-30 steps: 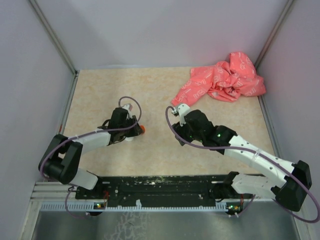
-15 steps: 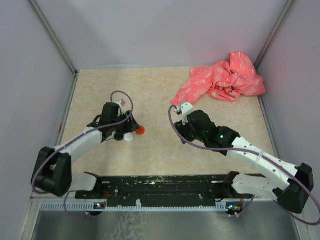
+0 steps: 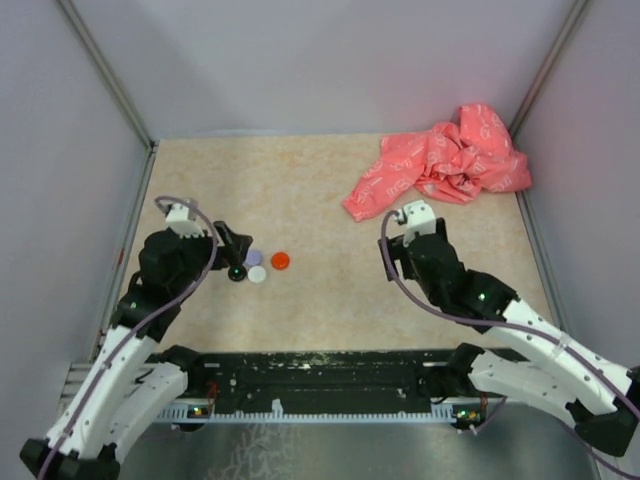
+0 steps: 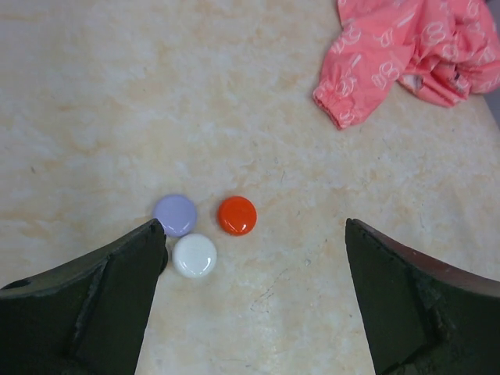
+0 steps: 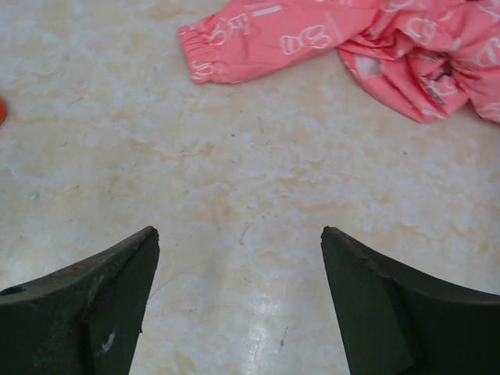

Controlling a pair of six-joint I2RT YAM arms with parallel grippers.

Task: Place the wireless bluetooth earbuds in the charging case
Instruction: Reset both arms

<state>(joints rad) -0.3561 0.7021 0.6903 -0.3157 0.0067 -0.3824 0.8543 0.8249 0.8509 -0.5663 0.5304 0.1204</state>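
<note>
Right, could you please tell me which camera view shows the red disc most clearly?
The left wrist view: the red disc appears large, whole and unobstructed there. The top external view shows the disc whole but tiny, and the right wrist view catches only an orange-red sliver at its left edge.

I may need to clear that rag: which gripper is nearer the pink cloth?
Right. The right gripper hangs just short of the pink cloth's near edge, with the cloth ahead of it. The left gripper is far to the cloth's left, by the red disc.
</note>
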